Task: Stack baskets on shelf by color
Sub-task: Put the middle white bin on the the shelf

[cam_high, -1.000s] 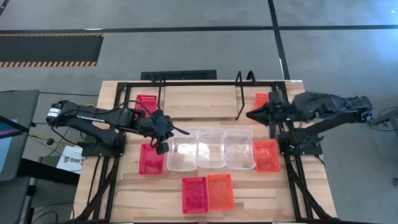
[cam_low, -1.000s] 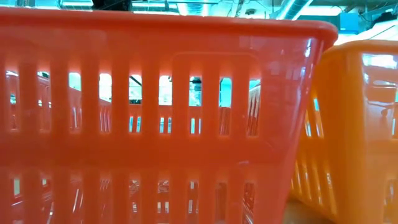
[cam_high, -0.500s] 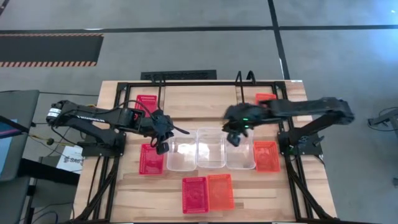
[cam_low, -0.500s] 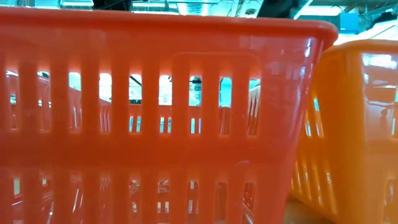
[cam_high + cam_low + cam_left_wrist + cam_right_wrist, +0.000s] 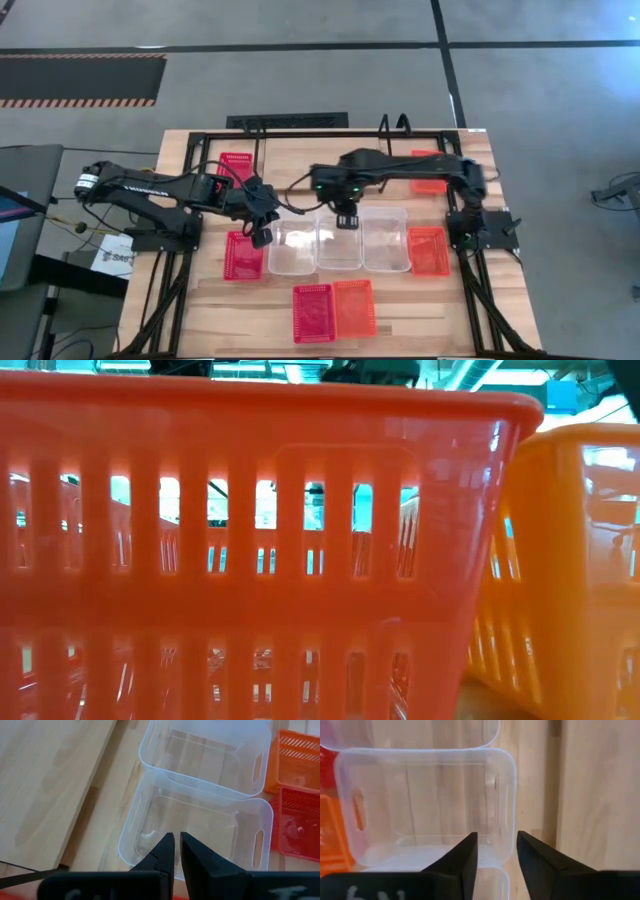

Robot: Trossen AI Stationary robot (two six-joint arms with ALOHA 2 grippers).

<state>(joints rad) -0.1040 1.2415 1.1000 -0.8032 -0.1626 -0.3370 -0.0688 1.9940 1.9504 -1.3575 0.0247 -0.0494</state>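
— Where is the right tool [image 5: 346,220]?

— Reaching across from the right side, it hangs over the far rim of the middle clear basket [image 5: 338,240], its fingers [image 5: 465,857] spread apart with nothing between them.

— And the left tool [image 5: 262,237]?

— Its fingers [image 5: 165,851] are pressed nearly together, empty, above the far left corner of the left clear basket [image 5: 292,242].

— How do the baskets lie?

— Three clear ones sit in a row at the middle of the table [image 5: 300,160], touching side by side; the right clear basket [image 5: 385,240] ends the row. A red basket [image 5: 243,255] lies just left of the row, an orange basket [image 5: 428,250] just right of it. Near the front edge a red basket [image 5: 313,312] and an orange one [image 5: 354,308] sit side by side — they fill the low view.

— And the shelf [image 5: 385,150]?

— It spans the far part of the table, with a red basket [image 5: 236,165] at its left end and an orange basket [image 5: 430,172] at its right end, partly hidden by the right arm.
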